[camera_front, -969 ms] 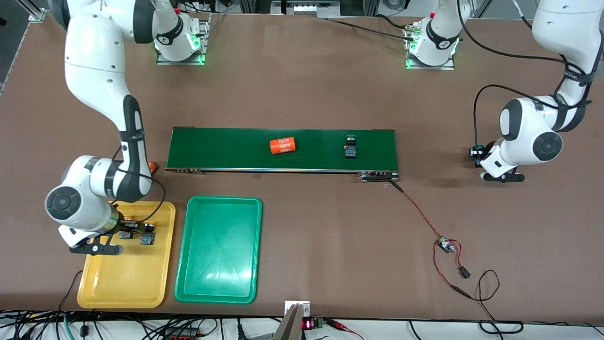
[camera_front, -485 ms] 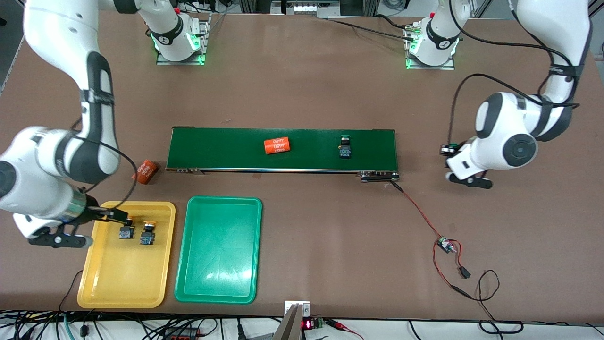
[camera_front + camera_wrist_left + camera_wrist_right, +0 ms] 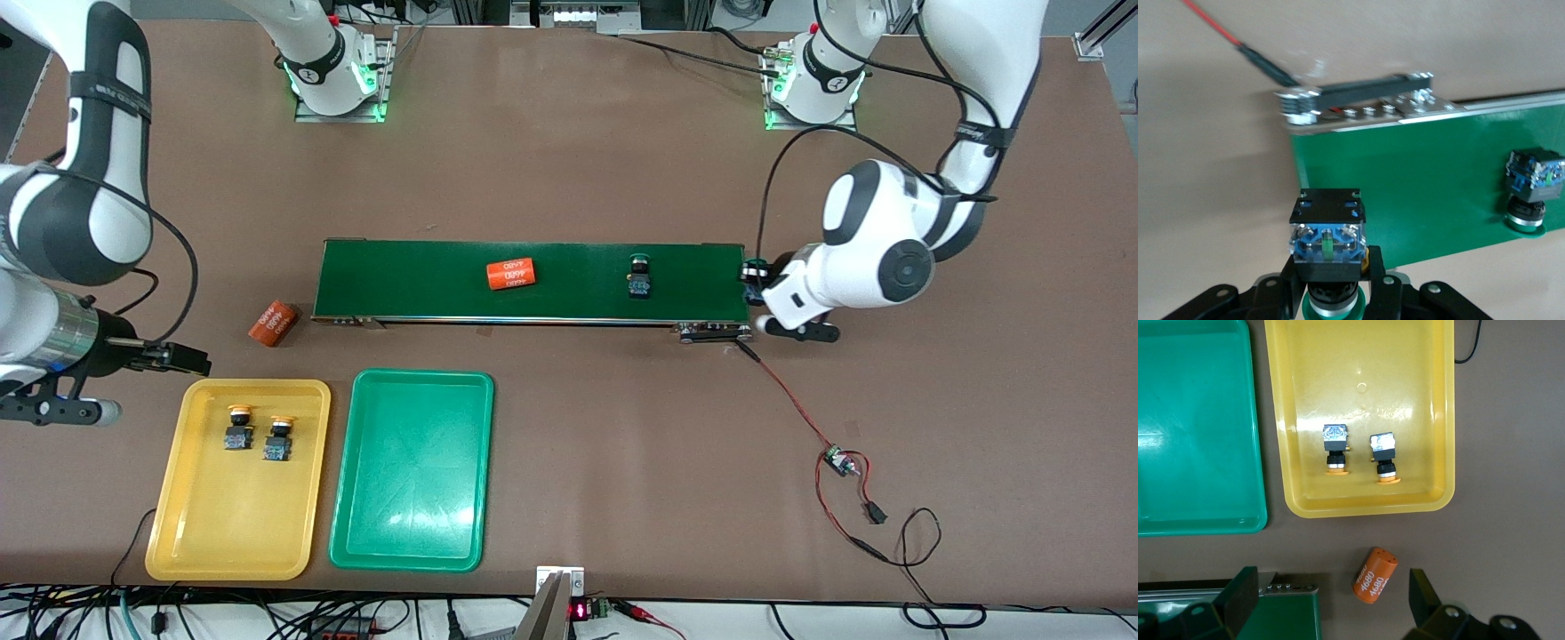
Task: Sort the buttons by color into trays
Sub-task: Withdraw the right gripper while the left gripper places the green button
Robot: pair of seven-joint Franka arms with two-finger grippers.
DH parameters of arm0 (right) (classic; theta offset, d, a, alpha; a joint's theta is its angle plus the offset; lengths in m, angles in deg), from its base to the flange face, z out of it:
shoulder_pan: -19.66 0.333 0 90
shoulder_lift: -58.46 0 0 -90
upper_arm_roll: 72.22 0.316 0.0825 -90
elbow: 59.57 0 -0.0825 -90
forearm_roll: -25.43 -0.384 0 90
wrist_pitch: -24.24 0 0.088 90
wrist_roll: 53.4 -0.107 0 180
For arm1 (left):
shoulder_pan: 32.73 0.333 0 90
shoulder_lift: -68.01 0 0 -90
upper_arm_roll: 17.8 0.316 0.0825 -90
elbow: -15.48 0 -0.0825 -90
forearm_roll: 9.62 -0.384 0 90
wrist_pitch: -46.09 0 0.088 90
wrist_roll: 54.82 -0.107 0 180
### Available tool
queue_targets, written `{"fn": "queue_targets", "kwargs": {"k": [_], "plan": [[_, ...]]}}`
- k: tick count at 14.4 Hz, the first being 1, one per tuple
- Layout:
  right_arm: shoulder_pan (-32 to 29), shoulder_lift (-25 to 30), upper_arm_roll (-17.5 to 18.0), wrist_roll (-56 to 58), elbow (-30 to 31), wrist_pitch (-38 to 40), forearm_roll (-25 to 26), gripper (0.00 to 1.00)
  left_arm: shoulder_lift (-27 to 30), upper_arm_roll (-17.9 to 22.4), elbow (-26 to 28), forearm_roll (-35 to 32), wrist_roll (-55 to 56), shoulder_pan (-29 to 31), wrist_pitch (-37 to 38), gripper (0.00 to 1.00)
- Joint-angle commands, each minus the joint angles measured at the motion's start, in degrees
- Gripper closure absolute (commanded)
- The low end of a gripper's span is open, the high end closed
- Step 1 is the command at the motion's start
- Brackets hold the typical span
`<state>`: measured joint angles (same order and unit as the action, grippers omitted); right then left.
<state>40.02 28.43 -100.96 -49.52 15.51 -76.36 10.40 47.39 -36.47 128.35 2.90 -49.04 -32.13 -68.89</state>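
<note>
Two yellow-capped buttons [image 3: 238,428] [image 3: 277,440] lie side by side in the yellow tray [image 3: 231,524]; the right wrist view shows them [image 3: 1335,448] [image 3: 1383,456] too. Beside it, the green tray [image 3: 412,480] holds nothing. One green-capped button [image 3: 638,276] rides on the dark-green belt [image 3: 569,298]. My left gripper [image 3: 754,276] hangs at the belt's end toward the left arm, shut on a second green-capped button [image 3: 1329,233]. High over the table by the yellow tray's corner, my right gripper [image 3: 182,360] is open with nothing in it.
An orange 4680 cylinder [image 3: 510,274] lies on the belt, and another [image 3: 273,323] lies on the table at the belt's end toward the right arm. A red-and-black wire with a small board [image 3: 836,462] trails from the belt's other end.
My right gripper rose and drew back off the yellow tray, leaving both yellow buttons there. My left arm carried its green button toward the belt's end. The belt's items drifted toward the right arm's end.
</note>
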Motion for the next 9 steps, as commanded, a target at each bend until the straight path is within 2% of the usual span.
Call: {"fn": "queue_targets", "kwargs": {"k": [1, 3, 4, 5, 6, 9], "plan": [[-0.23, 1.03, 0.26, 0.86, 0.86, 0.14, -0.80, 0.00, -2.32, -0.06, -0.64, 1.19, 0.37, -2.08, -2.42, 0.91], [-0.15, 0.85, 0.43, 0.86, 0.86, -0.04, -0.80, 0.00, -3.28, -0.06, -0.63, 1.19, 0.28, -2.35, -2.87, 0.84], [0.29, 0.94, 0.08, 0.69, 0.86, 0.48, -0.62, 0.00, -3.55, -0.06, -0.63, 1.19, 0.37, -3.05, -2.96, 0.74], [0.55, 1.20, 0.17, 0.43, 1.12, 0.23, -0.45, 0.00, -3.81, -0.06, -0.63, 1.11, 0.37, -3.23, -2.96, 0.54], [0.64, 1.99, 0.08, 0.42, 1.65, 0.66, -0.01, 0.00, -3.81, -0.06, -0.63, 1.02, -0.33, -3.23, -2.79, 0.01], [0.29, 4.71, 0.69, 0.25, 5.06, 1.46, 1.31, 0.00, -1.02, 0.03, -1.07, 0.93, 0.01, -2.79, -2.52, 0.00]]}}
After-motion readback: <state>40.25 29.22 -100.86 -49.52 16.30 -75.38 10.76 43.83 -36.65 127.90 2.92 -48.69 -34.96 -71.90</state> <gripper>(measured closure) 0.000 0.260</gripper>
